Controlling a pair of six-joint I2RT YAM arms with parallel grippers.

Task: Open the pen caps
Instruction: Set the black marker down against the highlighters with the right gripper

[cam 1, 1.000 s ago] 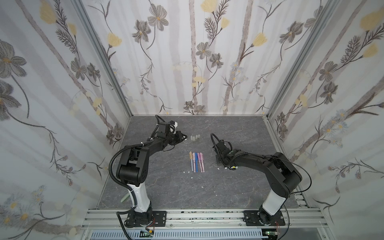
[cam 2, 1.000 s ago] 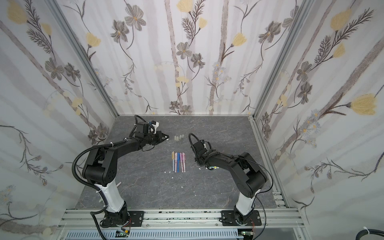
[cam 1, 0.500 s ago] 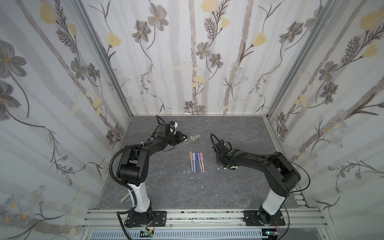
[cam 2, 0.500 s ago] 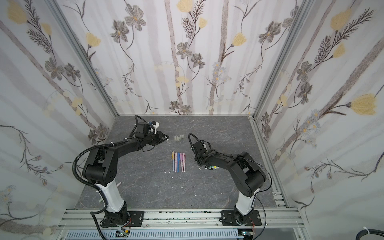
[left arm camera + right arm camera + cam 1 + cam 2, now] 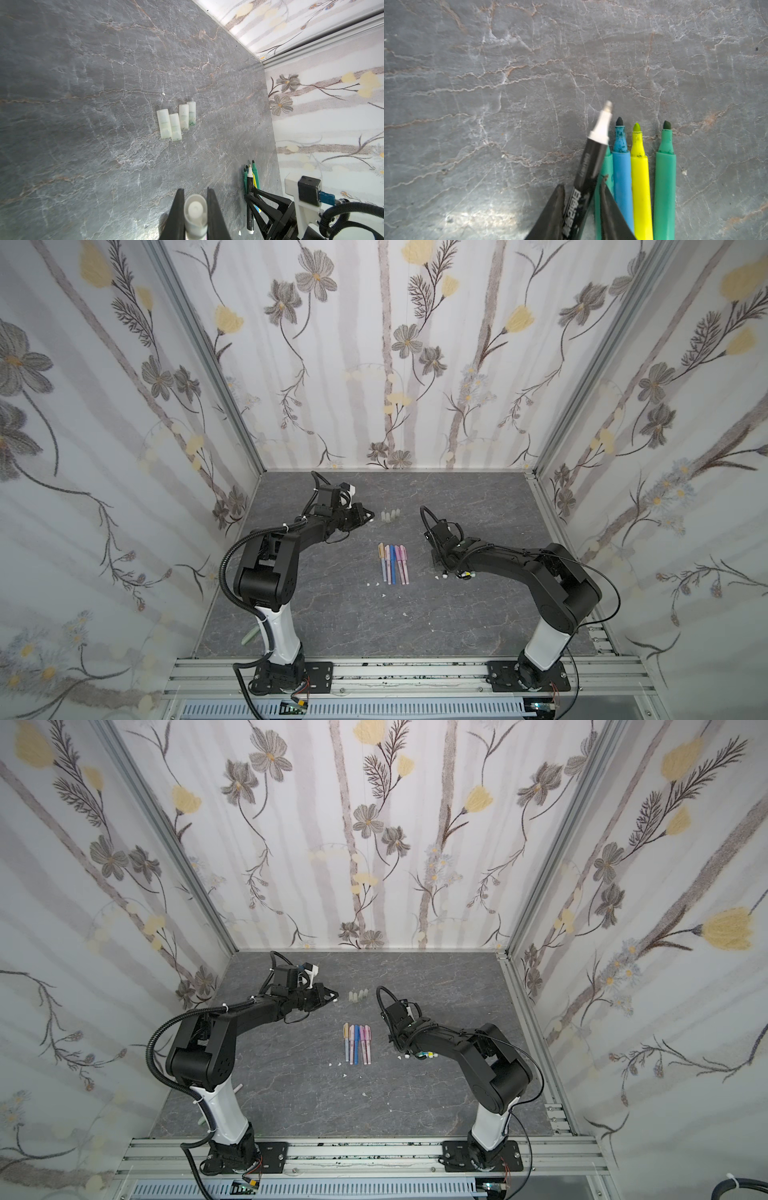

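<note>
My left gripper (image 5: 195, 194) is shut on a translucent grey pen cap (image 5: 195, 212), seen end-on between the fingers; in a top view the left gripper (image 5: 368, 517) hovers just left of several loose grey pen caps (image 5: 390, 515) (image 5: 175, 122). My right gripper (image 5: 581, 182) (image 5: 441, 562) stands open around a black-and-white pen (image 5: 589, 162), uncapped and blurred, with a gap beside one finger. The pen lies tilted beside uncapped teal (image 5: 606, 164), blue (image 5: 623, 176), yellow (image 5: 640, 176) and green (image 5: 665, 176) markers on the table. Several thin capped pens (image 5: 392, 564) (image 5: 357, 1044) lie in a row mid-table.
Small white specks (image 5: 384, 595) dot the grey stone tabletop (image 5: 353, 626) in front of the pen row. Flower-patterned walls (image 5: 395, 364) close in the back and both sides. An aluminium rail (image 5: 374, 668) with both arm bases runs along the front edge.
The right gripper's jaws have spread wider around the black-and-white pen. Both arms stay about where they were, and the left gripper keeps its cap.
</note>
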